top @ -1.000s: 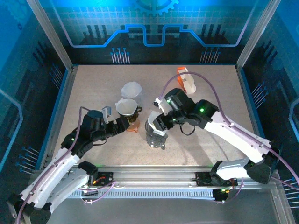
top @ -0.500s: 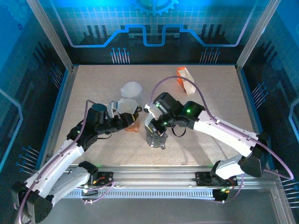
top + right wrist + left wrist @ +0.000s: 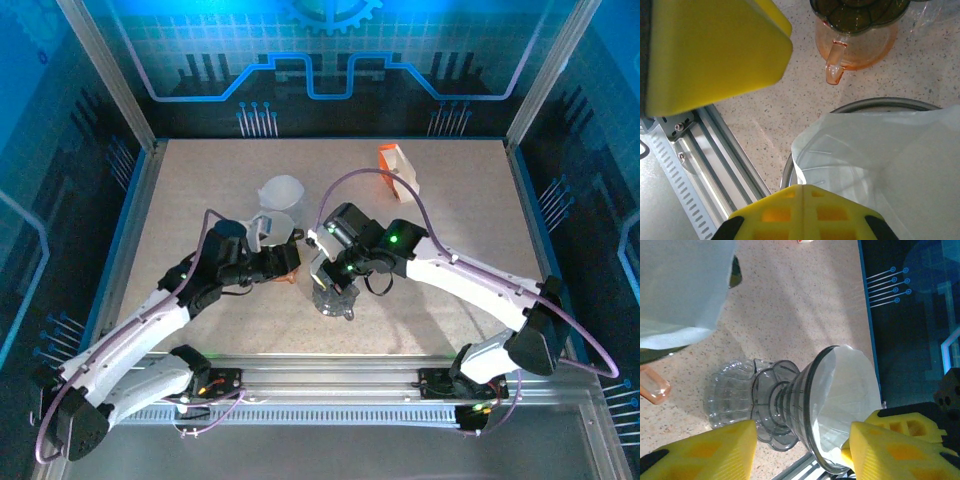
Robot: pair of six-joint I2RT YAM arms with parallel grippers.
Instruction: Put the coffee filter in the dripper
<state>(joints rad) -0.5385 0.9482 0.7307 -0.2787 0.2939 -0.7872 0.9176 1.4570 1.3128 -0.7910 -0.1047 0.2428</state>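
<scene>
Both arms have pushed in toward the middle since a second ago. The left gripper (image 3: 287, 262) slid right, up to the orange dripper (image 3: 288, 275). The right gripper (image 3: 325, 272) has come down onto the clear dripper (image 3: 337, 298).

Table (image 3: 200, 180): speckled beige, walled on three sides.

Arms: two.

- **Left fingers** (image 3: 715, 452): parted, with a clear gap and nothing clamped between them. The left wrist view has the clear dripper's foot in that gap, but contact can't be judged.
- **Right fingers:** clenched. The fingertips touch the filter (image 3: 880, 160) at its near edge. The big blurred block close to the lens is a finger of the left gripper. Whether the paper is actually pinched I cannot tell.

Drippers: two.

- The clear dripper stands upright just in front of the orange one.
- From above, the orange dripper is mostly hidden under the left gripper. The right wrist view has its handle and base.

Filters: three.

- The task filter sits inside the clear dripper's cone, its paper rim standing above the glass.
- Of the two other filters, one sits in the orange dripper and one lies behind the drippers. The nearer one is cut off at the top left corner of the left wrist view.

One orange-and-white thing (image 3: 398, 168) is at the back right, too small to make out.
</scene>
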